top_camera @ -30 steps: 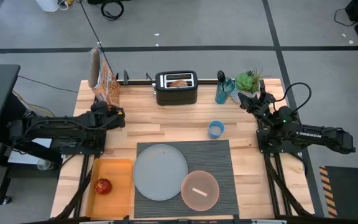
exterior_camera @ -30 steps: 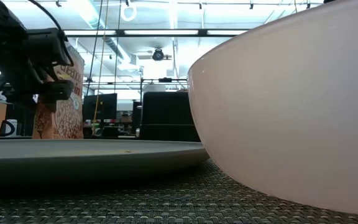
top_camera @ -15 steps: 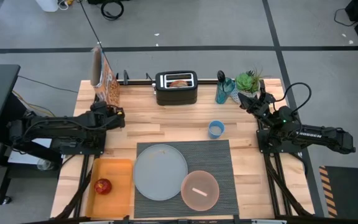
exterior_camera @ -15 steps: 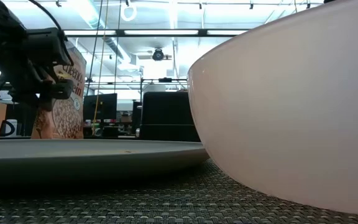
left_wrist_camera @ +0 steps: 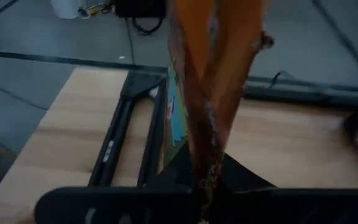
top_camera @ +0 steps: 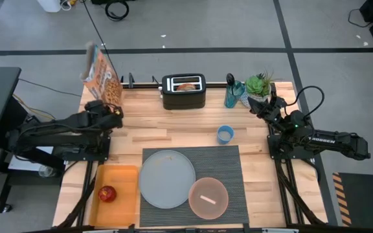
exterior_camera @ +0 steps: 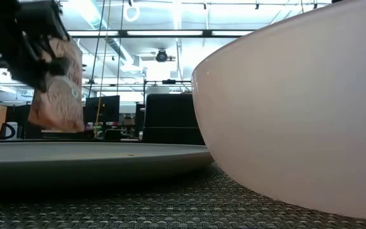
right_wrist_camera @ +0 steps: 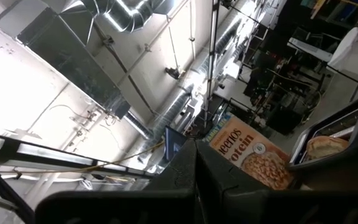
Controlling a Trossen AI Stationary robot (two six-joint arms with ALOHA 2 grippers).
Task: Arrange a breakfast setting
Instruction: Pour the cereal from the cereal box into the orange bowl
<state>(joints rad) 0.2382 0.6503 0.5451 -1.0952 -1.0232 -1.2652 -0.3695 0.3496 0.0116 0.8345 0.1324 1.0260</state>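
Our left gripper clamps the cereal box far left; the bowl lies near right. Right gripper closed, empty.

Bowl: fills the right part of the low view, cut off at top and right edges.
Cereal box: motion-blurred in low view; print unreadable.
Bowl contents: pale item, too small to identify.
Left claw: fingertips hidden behind the box.
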